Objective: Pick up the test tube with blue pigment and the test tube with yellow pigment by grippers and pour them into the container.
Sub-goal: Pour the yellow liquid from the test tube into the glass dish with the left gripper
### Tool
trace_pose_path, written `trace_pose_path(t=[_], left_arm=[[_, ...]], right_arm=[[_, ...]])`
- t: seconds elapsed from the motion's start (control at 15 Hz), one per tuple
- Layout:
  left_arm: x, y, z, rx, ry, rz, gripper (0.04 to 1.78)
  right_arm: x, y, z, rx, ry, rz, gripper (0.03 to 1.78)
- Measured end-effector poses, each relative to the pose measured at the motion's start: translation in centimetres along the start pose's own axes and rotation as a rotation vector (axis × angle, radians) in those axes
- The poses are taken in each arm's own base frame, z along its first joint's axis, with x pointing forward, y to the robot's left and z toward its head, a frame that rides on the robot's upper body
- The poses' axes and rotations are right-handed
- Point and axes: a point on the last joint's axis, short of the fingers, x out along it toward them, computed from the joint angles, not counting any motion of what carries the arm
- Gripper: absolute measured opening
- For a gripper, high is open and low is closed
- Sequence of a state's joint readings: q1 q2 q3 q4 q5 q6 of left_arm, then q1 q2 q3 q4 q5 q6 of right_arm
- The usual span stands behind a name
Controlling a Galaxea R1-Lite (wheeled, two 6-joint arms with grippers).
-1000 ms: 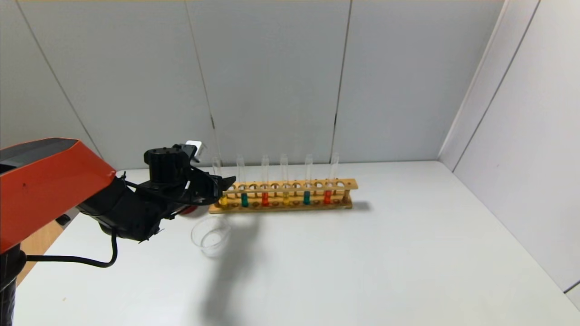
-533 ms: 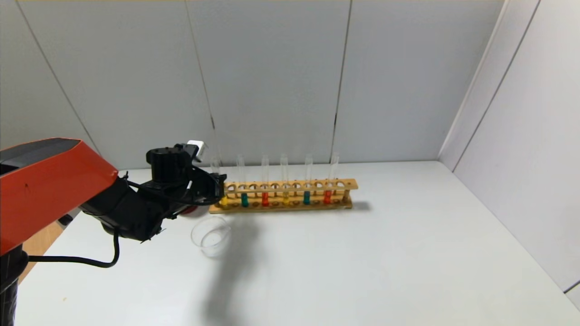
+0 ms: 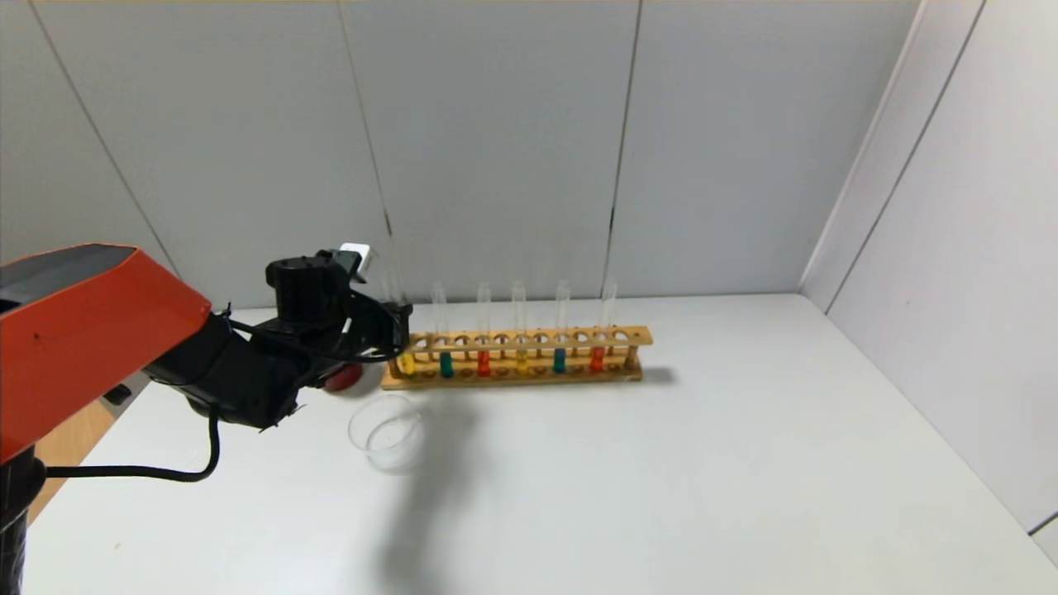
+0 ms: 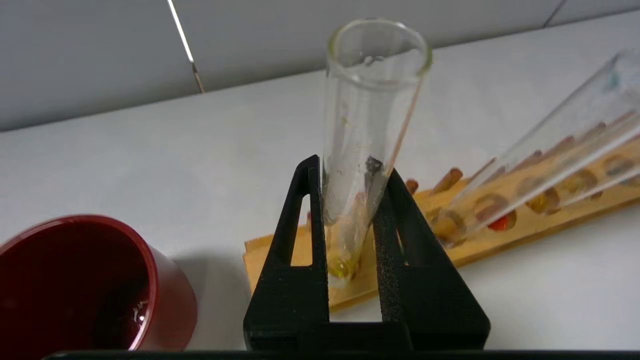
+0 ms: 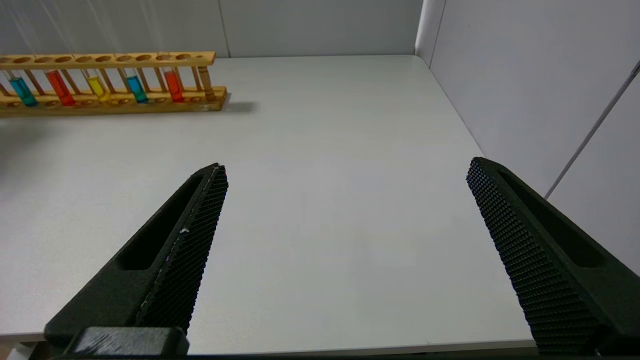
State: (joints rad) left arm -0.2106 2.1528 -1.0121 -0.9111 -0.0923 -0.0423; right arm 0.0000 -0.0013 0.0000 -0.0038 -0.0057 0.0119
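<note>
At the rack's left end, the left pincer is clenched on the test tube with yellow pigment at mid-shaft, its base in the rack. Thin, slick, brittle glass: light, firm grip advisable. The right pincer stands released, parked apart.

1. White bench carries everything.
2. Wooden rack stands near the back wall.
3. Clear container sits in front of the rack's left end.
4. Red cup sits just left of the rack.
</note>
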Motion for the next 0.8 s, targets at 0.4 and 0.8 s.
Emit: trace_pose_path(t=[0.4,0.8], left_arm=[[-0.3,-0.1,3.0,0.006,-0.031,0.035,0.32],[-2.3,-0.4,7.1,0.012,-0.077,0.035,0.32]], right_arm=[[0.0,0.0,0.0,0.0,0.0,0.0,1.75],[0.0,0.0,0.0,0.0,0.0,0.0,1.75]])
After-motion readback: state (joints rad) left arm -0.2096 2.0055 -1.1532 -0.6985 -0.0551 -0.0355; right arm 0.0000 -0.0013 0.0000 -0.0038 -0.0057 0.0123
